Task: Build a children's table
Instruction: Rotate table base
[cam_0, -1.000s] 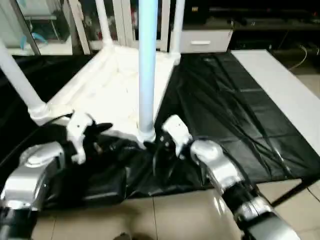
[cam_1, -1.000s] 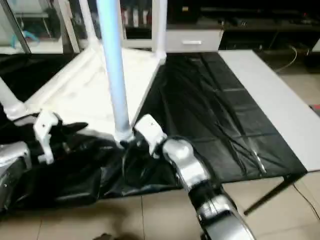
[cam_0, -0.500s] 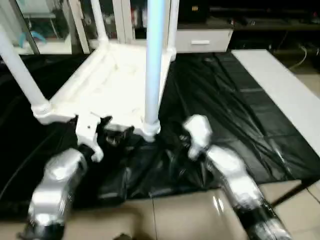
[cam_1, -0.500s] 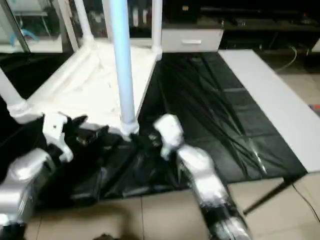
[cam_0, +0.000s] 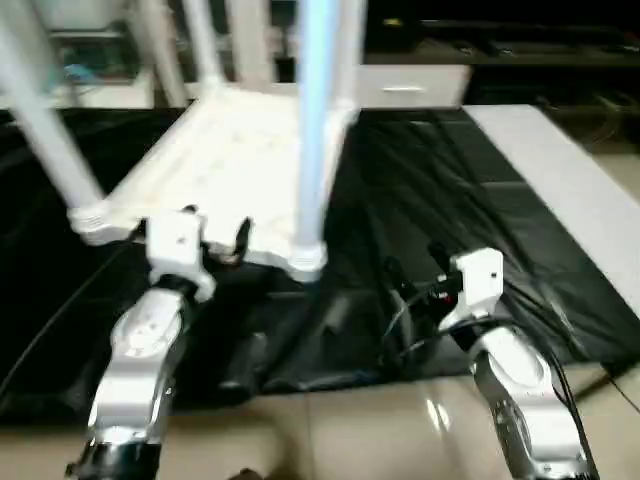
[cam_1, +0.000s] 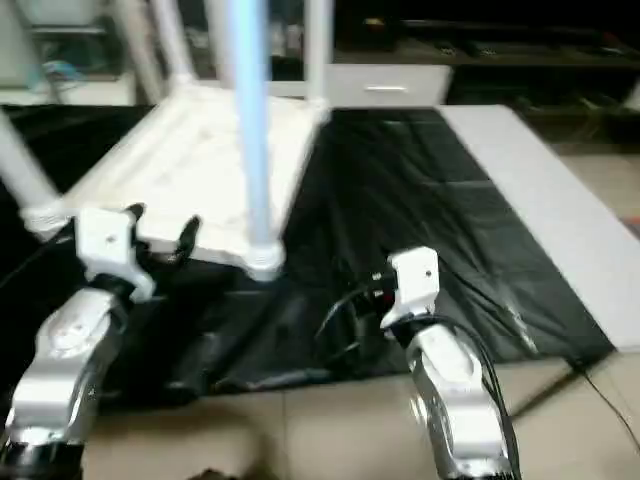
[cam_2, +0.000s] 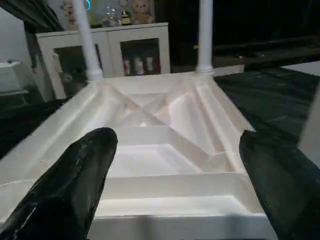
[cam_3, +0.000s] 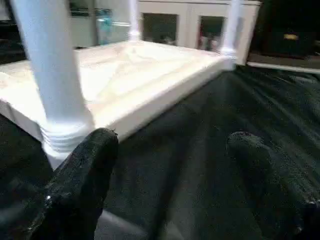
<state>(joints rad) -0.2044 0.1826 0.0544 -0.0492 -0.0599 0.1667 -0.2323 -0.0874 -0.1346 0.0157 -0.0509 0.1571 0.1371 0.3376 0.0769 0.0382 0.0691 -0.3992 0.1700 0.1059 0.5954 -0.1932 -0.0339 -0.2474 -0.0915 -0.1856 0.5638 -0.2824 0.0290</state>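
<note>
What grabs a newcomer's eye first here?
The upside-down white children's table on the black-covered work table, ribbed underside up, all four legs standing in its corner sockets; the nearest leg rises mid-frame. Next, the two silver forearms: the left claw open at the tabletop's near edge, the right claw open over the black cover, holding nothing.

light: dim, indoor | blur: soft throughout, perhaps motion | glare: floor (cam_0: 400, 430)

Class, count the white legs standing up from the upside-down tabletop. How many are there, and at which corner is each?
4. One leg stands at the near right corner, one at the near left, one at the far left and one at the far right of the tabletop.
</note>
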